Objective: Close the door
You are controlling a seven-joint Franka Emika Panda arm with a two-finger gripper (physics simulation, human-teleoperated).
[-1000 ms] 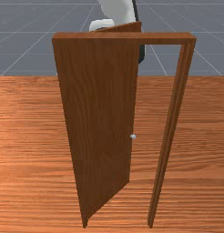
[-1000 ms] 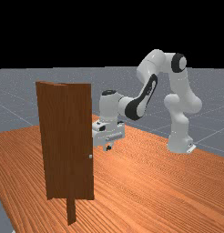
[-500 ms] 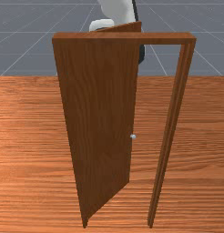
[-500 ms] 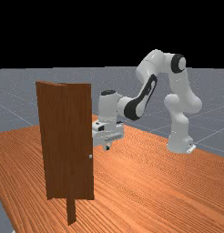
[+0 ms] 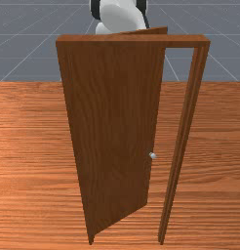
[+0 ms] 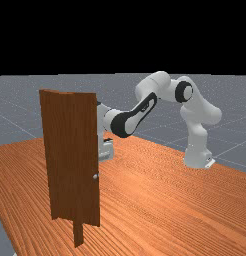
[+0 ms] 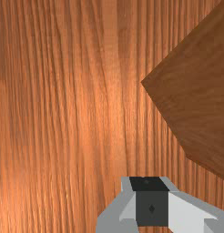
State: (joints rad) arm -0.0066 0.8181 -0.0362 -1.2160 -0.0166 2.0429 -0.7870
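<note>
In the far view my gripper (image 6: 106, 150) is partly hidden behind the door (image 6: 70, 160), its fingertips out of sight there. The wrist view has the gripper (image 7: 149, 183) shut, nothing held, beside the brown door (image 7: 196, 91); whether they touch I cannot tell. In the front view the door (image 5: 112, 136) stands ajar, hinged at the front view's left, its free edge turned back toward the arm. A small pale knob (image 5: 152, 156) sits near that edge.
The door frame's right post (image 5: 183, 132) and top beam (image 5: 131, 41) stand around the doorway in the front view, with a gap between post and door. Wooden tabletop (image 5: 214, 171) extends around them. The arm (image 6: 140, 112) reaches in behind the door.
The door has swung partway toward its frame, narrowing the gap, and its knob has moved along. My hand has moved toward the far view's left, behind the door.
</note>
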